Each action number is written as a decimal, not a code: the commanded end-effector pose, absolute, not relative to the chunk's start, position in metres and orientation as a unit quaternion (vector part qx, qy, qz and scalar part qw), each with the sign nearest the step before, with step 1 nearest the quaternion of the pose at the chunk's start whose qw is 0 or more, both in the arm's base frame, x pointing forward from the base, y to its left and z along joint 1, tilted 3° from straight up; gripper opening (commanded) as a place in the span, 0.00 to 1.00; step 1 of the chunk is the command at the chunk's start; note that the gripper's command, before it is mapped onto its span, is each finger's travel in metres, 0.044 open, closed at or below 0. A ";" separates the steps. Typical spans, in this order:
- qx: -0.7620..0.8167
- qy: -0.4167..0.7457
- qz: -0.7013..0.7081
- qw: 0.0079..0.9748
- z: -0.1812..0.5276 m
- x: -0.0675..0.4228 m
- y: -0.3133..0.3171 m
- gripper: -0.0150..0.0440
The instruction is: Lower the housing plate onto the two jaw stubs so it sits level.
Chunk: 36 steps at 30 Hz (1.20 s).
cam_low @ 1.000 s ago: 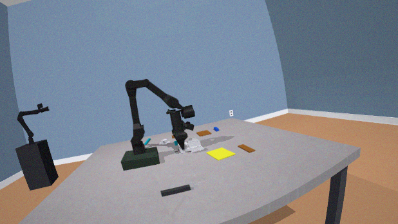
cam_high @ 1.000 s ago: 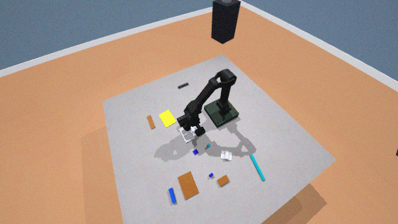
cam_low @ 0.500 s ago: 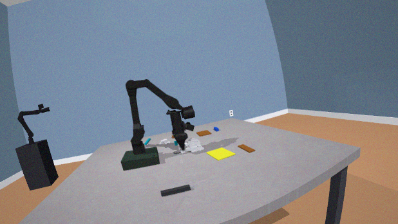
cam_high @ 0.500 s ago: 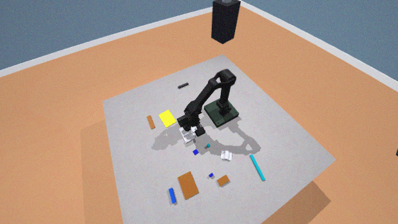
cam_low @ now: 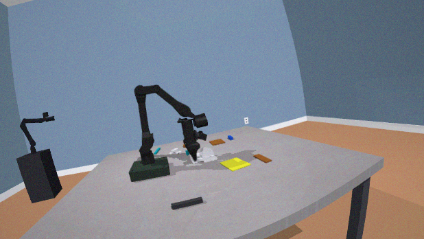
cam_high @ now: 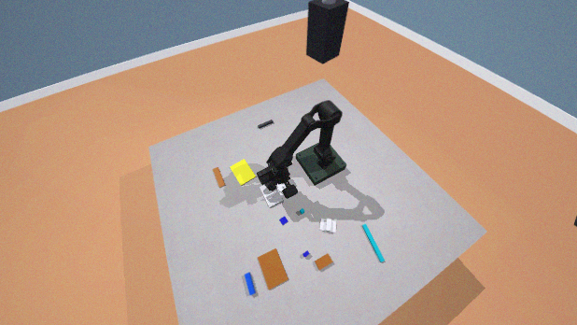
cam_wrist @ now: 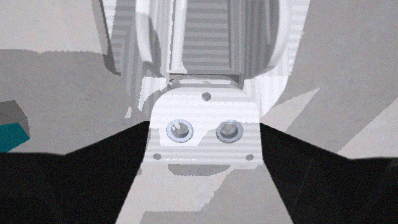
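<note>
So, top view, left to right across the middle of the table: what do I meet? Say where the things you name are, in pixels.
Narrow orange-brown strip (cam_high: 218,177) (cam_low: 263,158) → yellow sheet (cam_high: 243,172) (cam_low: 235,164) → large white part (cam_high: 273,201) (cam_low: 208,156) (cam_wrist: 207,40) → small teal block (cam_high: 302,211) (cam_low: 187,152) (cam_wrist: 12,137) → small white piece (cam_high: 328,225) (cam_low: 175,151) → long cyan bar (cam_high: 373,244) (cam_low: 157,151)
</note>
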State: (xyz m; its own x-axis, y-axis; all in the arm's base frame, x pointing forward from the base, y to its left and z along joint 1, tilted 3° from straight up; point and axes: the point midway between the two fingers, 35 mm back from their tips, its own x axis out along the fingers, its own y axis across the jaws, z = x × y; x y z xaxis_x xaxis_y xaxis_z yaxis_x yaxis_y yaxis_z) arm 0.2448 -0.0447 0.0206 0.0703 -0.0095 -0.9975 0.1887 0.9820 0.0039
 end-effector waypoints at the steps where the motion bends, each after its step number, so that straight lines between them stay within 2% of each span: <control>1: 0.069 0.678 -0.068 0.728 0.020 0.245 -0.044 0.85; 36: 0.069 0.678 -0.068 0.728 0.013 0.245 -0.044 0.85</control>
